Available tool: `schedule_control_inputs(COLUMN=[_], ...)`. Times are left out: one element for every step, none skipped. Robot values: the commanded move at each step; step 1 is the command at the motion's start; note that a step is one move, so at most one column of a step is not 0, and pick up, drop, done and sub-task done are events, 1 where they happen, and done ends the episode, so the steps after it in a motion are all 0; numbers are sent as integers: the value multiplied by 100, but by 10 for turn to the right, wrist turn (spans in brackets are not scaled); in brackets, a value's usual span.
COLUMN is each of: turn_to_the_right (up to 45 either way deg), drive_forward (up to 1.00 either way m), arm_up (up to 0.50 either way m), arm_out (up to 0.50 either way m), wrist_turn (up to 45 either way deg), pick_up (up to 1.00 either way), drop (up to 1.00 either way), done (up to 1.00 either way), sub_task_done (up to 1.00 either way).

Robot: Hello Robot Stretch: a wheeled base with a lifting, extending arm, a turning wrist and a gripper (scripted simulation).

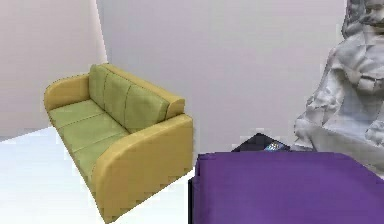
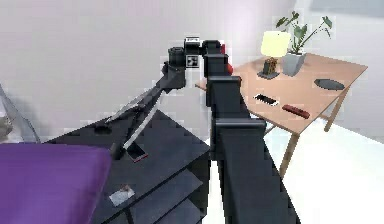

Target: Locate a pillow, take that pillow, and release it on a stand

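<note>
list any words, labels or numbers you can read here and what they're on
none readable in either view
white squares at the arm's end: black marks, no letters
small pale thing on the wooden table: too small to read
small flat thing on the dark stand: too small to read

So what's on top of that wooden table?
A lamp, a potted plant, a dark round dish and two small flat items. The arm hides the table's left end.
</note>
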Motion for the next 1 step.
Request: schedule_control_inputs(turn_to_the_right=[0], drive_forward=[0], arm_up=[0], arm_out=[0], wrist_turn=[390], pick_up=[0], drop=[0], done=[0], sub_task_done=[0])
